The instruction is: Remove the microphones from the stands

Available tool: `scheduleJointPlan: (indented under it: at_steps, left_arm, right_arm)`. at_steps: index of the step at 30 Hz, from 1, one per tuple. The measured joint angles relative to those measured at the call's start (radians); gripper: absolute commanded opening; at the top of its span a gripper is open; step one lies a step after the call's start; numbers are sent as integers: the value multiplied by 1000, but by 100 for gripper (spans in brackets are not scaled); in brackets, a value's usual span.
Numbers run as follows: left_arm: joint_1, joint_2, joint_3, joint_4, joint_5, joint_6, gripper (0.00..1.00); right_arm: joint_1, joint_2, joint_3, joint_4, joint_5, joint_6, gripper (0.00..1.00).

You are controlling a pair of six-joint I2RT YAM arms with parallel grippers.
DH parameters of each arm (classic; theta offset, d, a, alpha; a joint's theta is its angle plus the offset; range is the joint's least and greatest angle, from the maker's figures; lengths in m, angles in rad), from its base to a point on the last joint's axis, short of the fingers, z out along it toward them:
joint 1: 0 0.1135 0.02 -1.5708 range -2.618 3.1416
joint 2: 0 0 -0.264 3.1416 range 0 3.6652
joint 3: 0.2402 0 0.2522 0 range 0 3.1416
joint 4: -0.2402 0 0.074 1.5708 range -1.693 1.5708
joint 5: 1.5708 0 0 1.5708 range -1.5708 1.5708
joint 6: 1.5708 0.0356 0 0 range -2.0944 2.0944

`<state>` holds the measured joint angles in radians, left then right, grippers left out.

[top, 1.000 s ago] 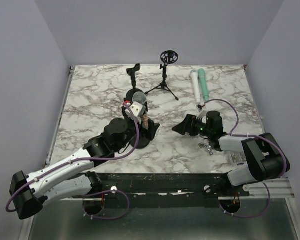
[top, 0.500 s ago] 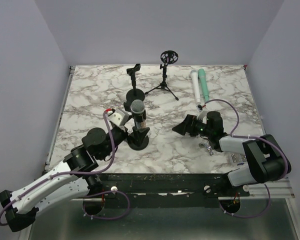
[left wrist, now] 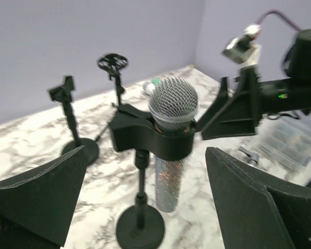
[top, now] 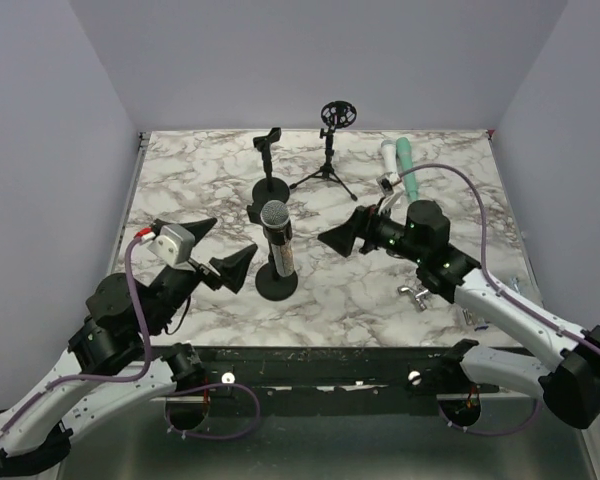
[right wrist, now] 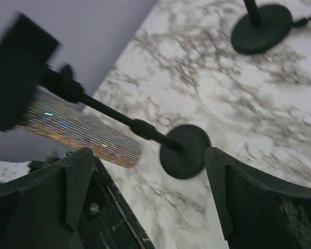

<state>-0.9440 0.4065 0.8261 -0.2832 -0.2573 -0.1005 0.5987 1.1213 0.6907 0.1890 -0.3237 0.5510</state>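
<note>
My left gripper (top: 220,247) hangs wide open, just near-left of the microphone (top: 277,232), which stands upright, clipped in its stand (top: 277,286). The right gripper (top: 342,228), also spread wide, faces it from the right, apparently not touching.

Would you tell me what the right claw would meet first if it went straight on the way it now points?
Probably the microphone in its stand: the open right claw points straight toward it. Whether it meets the glitter body or the stand's pole first is unclear.
</note>
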Motion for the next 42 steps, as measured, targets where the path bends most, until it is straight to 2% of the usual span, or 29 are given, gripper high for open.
scheduleJointPlan:
  at_steps: [3, 6, 10, 14, 17, 21, 24, 29, 35, 42]
  left_arm:
    - [0, 3, 53, 2, -80, 69, 99]
    - [0, 7, 69, 72, -162, 152, 98]
    - [2, 24, 45, 200, -229, 245, 99]
    - [55, 0, -77, 347, -265, 269, 99]
    - [147, -60, -158, 373, -249, 239, 99]
    - [232, -115, -177, 397, -241, 203, 99]
    - [240, -116, -177, 405, -240, 201, 98]
    - [243, -89, -175, 393, -230, 222, 99]
    - [243, -87, -175, 386, -229, 243, 98]
    - [243, -82, -175, 378, -221, 247, 98]
  right_arm:
    - [63, -54, 128, -53, 5, 2, 97]
    - [140, -77, 224, -76, 2, 10, 97]
    - [316, -67, 346, -145, 63, 3, 97]
    - [517, -16, 493, -262, 299, -42, 97]
    - [653, 79, 636, -358, 545, -82, 99]
    - [771, 211, 752, -447, 867, -126, 99]
    - [810, 320, 818, -528, 1046, -144, 99]
    - [816, 425, 853, -584, 1220, -197, 100]
    - [816, 429, 845, -531, 1323, -295, 100]
    - [816, 428, 845, -461, 1370, -374, 100]
